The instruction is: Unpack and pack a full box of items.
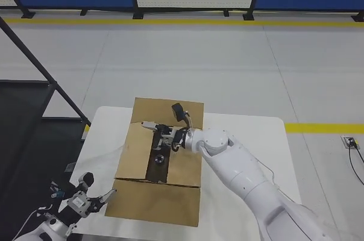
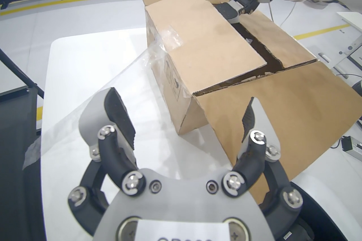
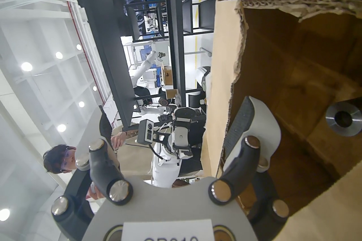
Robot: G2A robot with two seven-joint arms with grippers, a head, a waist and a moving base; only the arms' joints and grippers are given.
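Cardboard box [image 1: 134,150] sits mid-table [image 1: 248,129], top flaps partly open. Right gripper [image 1: 156,134] at the opening, jaws wide, astride a flap edge. Metal cylinder [image 3: 343,117] inside the box. Left gripper [image 2: 185,112] hovers near the table corner, jaws wide, holding nothing.

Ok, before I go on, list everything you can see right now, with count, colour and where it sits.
box: one, brown cardboard, middle of the table, end flaps folded out, dark gap between the two top flaps.
metal ring: one, silver, inside the box.
plastic film: one sheet, clear, on the table against the box's side.
table: one, white, under the box.
right gripper: one, grey and black, open, at the box's gap, one finger inside and one outside a flap.
left gripper: one, grey and black, open, over the table's near corner, apart from the box.
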